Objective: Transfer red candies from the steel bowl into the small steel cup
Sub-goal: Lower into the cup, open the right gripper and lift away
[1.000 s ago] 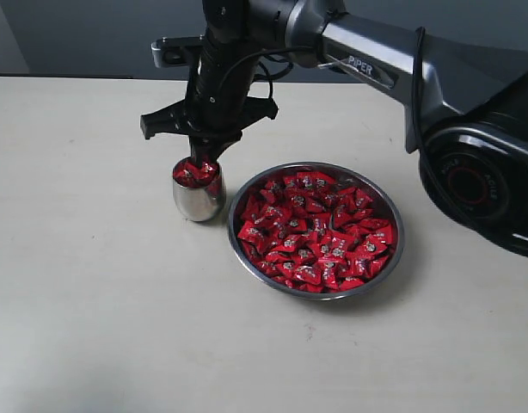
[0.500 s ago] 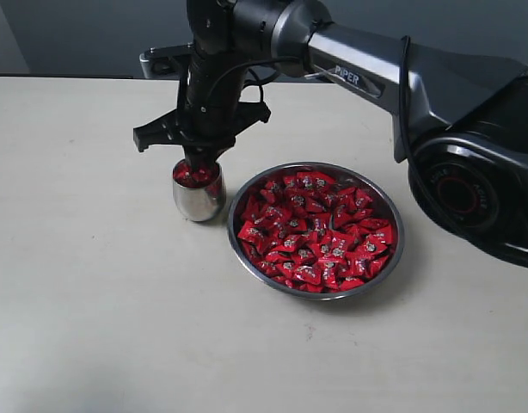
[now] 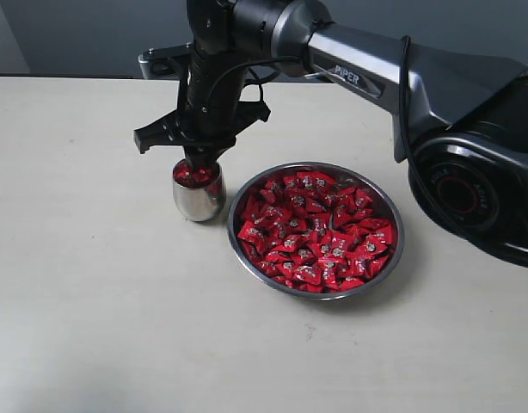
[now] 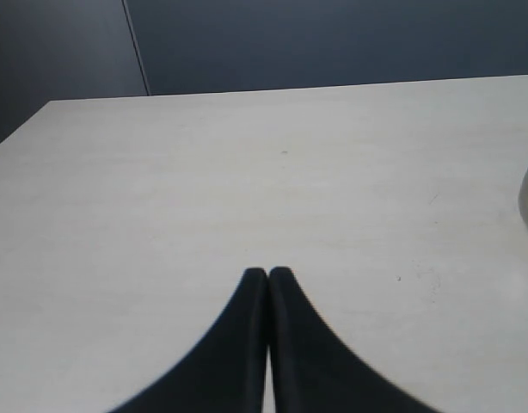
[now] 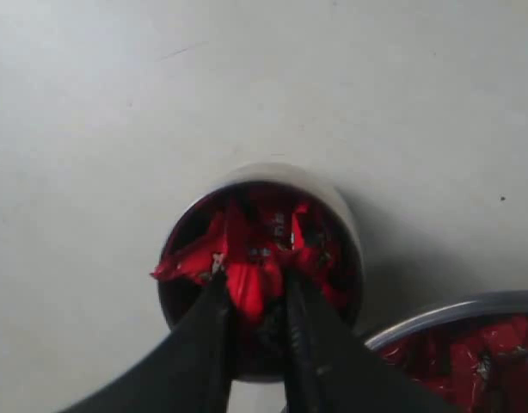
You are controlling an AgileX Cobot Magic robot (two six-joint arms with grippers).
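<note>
Now, in the exterior view, the right gripper [image 3: 198, 163] has shifted and sunk to the mouth of the small steel cup [image 3: 198, 203], so a release looks close. One cup stands just beside one steel bowl [image 3: 399, 225], whose red candies [image 3: 316, 228] are too many to count. The left wrist view shows the left gripper [image 4: 268, 274] pressed closed and empty over the table [image 4: 247, 172]. In the right wrist view, narrow jaws pinch one candy over the cup, which already holds several.

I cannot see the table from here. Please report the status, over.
Left gripper shut, empty. Right gripper shut on shiny red-wrapped candy over small rounded steel cup, cup nearly full. Wide shallow steel bowl holds many more. No obstacle seen.
</note>
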